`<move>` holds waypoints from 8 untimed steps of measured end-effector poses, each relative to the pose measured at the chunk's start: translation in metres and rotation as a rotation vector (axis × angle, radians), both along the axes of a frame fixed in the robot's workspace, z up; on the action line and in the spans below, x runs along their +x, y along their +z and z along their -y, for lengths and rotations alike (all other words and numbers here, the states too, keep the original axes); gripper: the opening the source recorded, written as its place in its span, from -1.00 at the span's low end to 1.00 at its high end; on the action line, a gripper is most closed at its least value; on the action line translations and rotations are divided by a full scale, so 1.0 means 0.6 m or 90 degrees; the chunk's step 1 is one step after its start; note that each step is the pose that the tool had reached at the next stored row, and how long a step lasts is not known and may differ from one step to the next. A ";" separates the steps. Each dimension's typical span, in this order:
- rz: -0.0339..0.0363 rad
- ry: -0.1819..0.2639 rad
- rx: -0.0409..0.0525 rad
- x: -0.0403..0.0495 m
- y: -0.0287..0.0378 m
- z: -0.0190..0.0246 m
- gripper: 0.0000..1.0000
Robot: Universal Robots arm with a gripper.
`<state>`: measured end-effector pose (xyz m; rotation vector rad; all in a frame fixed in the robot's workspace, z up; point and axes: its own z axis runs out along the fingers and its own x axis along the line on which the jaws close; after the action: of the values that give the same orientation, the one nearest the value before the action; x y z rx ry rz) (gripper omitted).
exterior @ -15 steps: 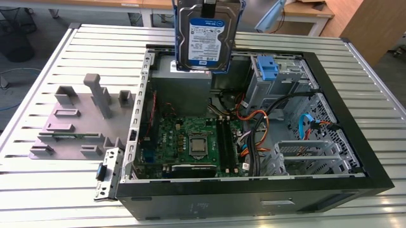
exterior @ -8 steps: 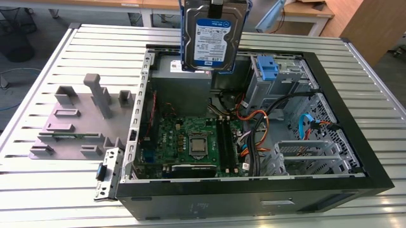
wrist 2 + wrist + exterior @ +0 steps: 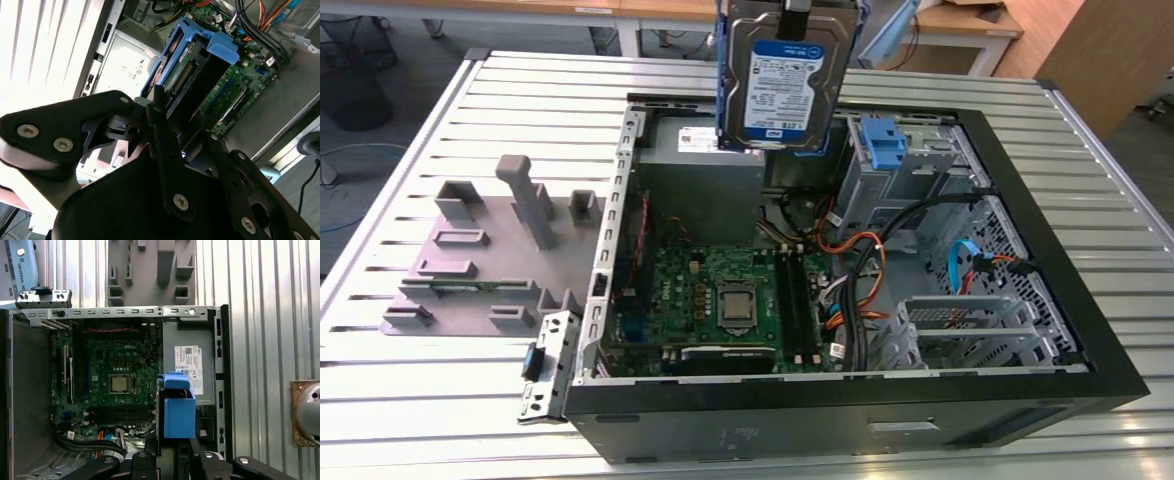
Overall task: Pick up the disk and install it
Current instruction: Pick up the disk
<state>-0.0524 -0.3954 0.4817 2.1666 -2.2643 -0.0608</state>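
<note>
- Your gripper [image 3: 174,459] is clamped on the disk [image 3: 179,412]. In both wrist views its black fingers [image 3: 159,125] sit on either side of the blue carrier bracket, with the drive between them.
- In the exterior view the disk [image 3: 781,80] hangs upright in the air, clear of the case. Its white-and-blue label faces the camera, and the blue bracket runs along both long edges.
- Below it lies the open computer case [image 3: 854,405], black-framed, with its interior facing up.
- Inside you see the green motherboard [image 3: 720,290] with a square processor [image 3: 735,305] near its middle. Orange and black cables [image 3: 861,270] run just beside it, toward the exterior view's right.
- The grey power supply box [image 3: 192,367], with a white sticker, sits in a corner of the case, just beside the motherboard.
- A tall blue latch piece [image 3: 883,140] stands on a metal cage, to the exterior view's right of the disk.
- Outside the case, to the exterior view's left, a grey fixture plate [image 3: 480,260] with raised blocks lies on the slatted metal table [image 3: 440,420].
</note>
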 end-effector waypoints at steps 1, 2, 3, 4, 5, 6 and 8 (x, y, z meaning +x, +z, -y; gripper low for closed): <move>-0.0001 0.000 0.0000 0.003 0.000 0.0000 -0.30; -0.0002 0.000 0.0000 0.006 0.000 0.0001 -0.30; -0.0003 0.000 0.0000 0.009 0.000 0.0001 -0.30; -0.0004 0.000 0.0000 0.012 0.000 0.0001 -0.30; -0.0005 0.000 -0.0001 0.015 0.000 0.0001 -0.30; -0.0005 0.000 0.0000 0.018 0.000 0.0001 -0.30; -0.0007 0.000 0.0000 0.025 0.000 0.0002 -0.30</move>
<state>-0.0376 -0.3955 0.4817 2.1659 -2.2637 -0.0620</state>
